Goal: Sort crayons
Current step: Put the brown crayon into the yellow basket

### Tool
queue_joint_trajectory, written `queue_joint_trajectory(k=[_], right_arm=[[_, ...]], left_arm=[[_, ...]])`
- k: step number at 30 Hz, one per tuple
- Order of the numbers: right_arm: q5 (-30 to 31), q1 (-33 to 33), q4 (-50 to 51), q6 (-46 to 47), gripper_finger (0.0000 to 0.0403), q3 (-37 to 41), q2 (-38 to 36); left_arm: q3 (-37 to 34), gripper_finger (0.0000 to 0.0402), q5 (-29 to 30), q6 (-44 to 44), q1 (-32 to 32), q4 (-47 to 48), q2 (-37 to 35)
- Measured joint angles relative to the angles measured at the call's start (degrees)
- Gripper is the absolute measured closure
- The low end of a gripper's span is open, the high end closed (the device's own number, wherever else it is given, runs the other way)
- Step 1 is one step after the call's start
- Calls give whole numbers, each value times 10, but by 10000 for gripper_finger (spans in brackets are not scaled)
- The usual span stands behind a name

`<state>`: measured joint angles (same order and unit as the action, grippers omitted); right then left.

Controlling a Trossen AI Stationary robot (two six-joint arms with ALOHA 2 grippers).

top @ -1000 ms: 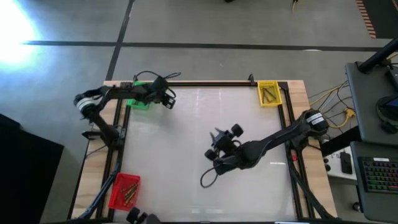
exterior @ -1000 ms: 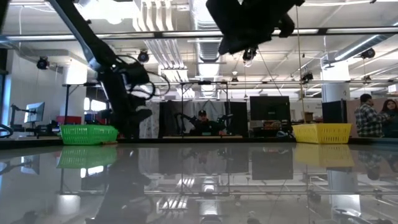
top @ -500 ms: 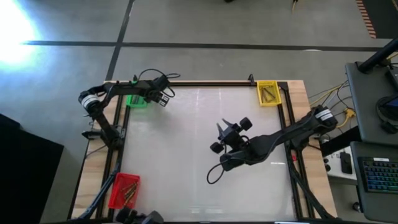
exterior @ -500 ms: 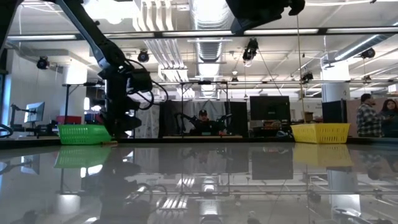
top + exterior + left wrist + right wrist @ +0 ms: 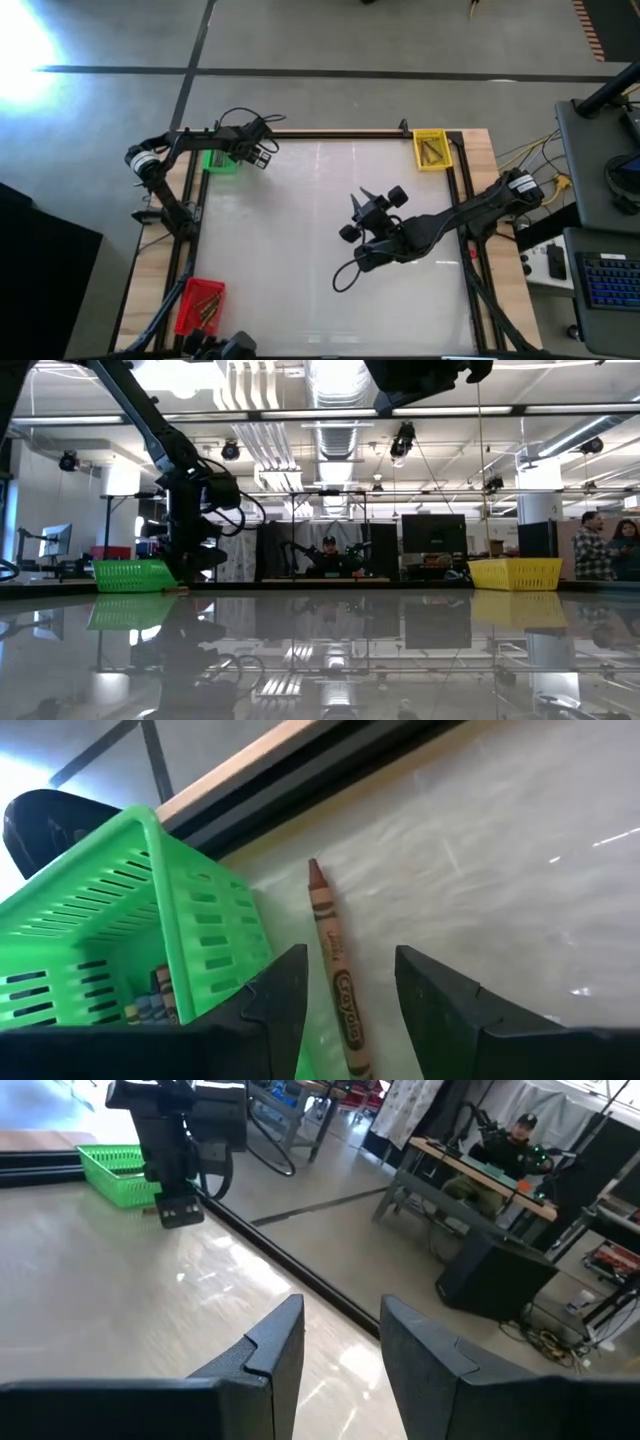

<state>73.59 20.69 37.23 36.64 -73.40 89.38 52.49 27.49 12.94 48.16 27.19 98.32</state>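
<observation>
A brown crayon lies flat on the table right beside the green bin, its tip pointing at the far edge rail. My left gripper hovers over it at the table's far left, open, slanting down, one finger on either side of the crayon with a gap showing on both sides. Several greyish crayons lie inside the green bin. My right gripper hangs high over the middle of the table, open, with nothing between its fingers.
A yellow bin with crayons stands at the far right corner and a red bin with crayons at the near left. A black rail runs along the far edge. People are in the room behind the table.
My left gripper has drawn a little toward the table's left, closer to the green bin, and tipped more steeply downward. My right gripper has risen and shifted slightly toward the far right.
</observation>
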Motion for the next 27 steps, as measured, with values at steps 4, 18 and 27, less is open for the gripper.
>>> queue_joint_trajectory(k=[4,18,27], right_arm=[[-2,0,0,2,280,2,0],[-7,2,0,18,280,16,0],[-7,2,0,19,280,16,0]], left_arm=[[0,265,-4,-9,4,-1,0],[0,301,-15,-21,0,3,0],[3,313,-67,-32,-1,9,1]])
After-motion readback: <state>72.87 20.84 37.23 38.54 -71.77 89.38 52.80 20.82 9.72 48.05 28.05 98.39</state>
